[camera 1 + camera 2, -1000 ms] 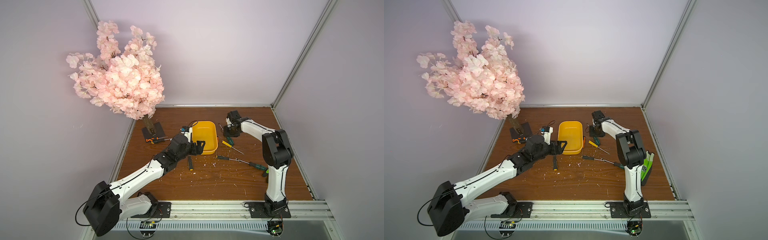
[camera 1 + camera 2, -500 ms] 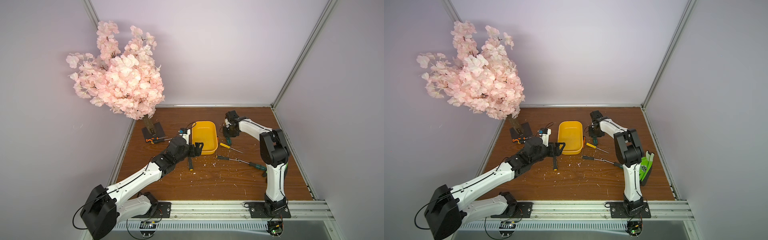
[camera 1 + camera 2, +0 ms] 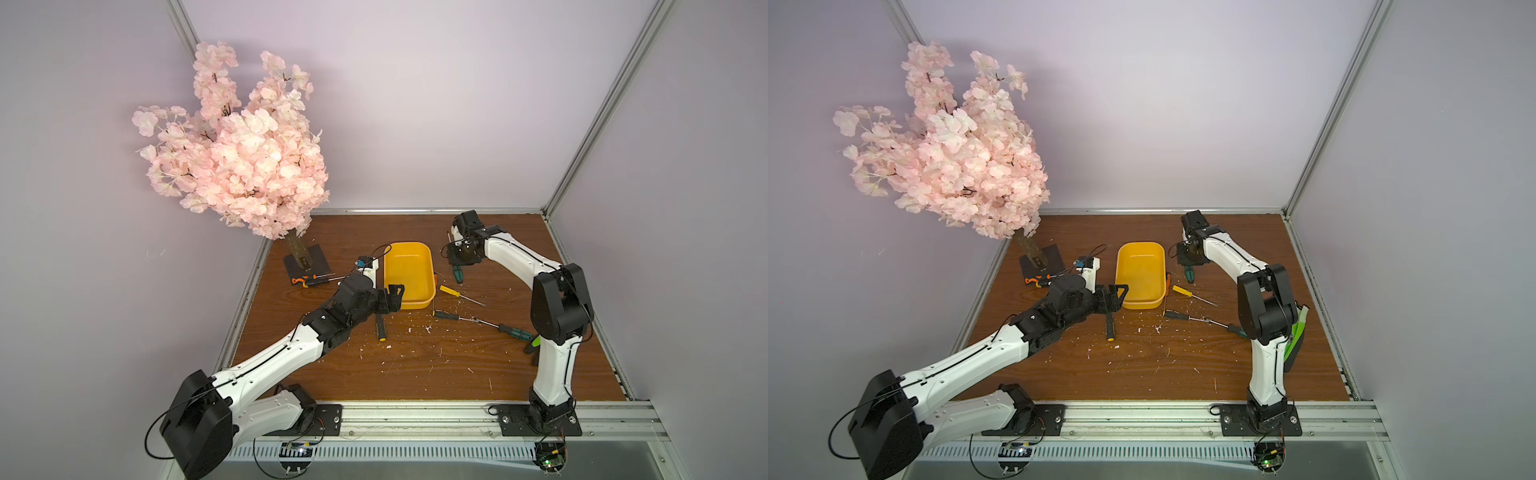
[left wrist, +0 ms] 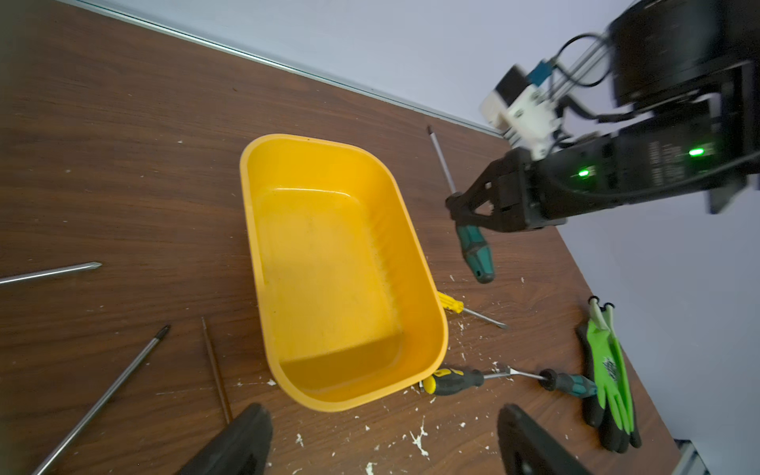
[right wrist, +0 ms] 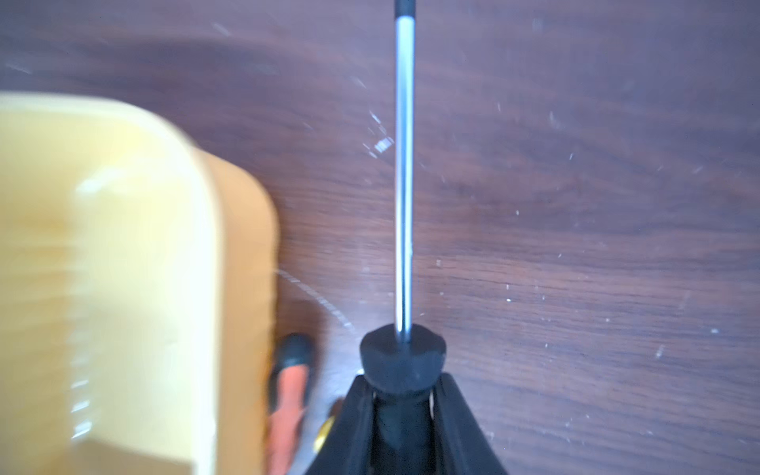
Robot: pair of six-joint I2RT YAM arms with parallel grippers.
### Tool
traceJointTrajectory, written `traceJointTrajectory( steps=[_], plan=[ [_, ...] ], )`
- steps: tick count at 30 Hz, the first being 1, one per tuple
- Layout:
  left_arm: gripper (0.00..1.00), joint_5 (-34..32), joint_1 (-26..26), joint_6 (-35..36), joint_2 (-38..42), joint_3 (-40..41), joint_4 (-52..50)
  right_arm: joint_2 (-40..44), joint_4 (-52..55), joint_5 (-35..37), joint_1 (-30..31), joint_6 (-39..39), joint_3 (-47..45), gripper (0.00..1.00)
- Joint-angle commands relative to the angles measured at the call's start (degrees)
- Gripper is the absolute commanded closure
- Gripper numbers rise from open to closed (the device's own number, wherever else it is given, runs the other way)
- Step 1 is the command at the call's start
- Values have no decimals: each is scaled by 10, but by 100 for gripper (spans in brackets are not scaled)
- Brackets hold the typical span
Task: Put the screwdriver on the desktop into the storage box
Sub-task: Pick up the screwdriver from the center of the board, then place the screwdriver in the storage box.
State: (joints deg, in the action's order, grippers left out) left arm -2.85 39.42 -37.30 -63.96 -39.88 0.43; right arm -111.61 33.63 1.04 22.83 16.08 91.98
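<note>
Plain lilac walls meet at aluminium corner rails; a pink blossom tree stands off to the left of the left end effector.

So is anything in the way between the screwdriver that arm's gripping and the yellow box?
Nothing visible blocks it. The right end effector grips the teal screwdriver beside the open storage box; only a few tools lie low by its wall.
</note>
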Motion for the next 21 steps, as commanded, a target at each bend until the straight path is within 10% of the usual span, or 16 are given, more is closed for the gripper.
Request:
traceJointTrajectory(
  steps=[1, 21],
  plan=[
    [11, -79, 4, -10, -5, -34, -74, 54, -22, -52, 17, 25, 15, 77],
    [10, -80, -39, -32, 104, 7, -144, -1, -81, -120, 145, 120, 80, 78]
  ],
)
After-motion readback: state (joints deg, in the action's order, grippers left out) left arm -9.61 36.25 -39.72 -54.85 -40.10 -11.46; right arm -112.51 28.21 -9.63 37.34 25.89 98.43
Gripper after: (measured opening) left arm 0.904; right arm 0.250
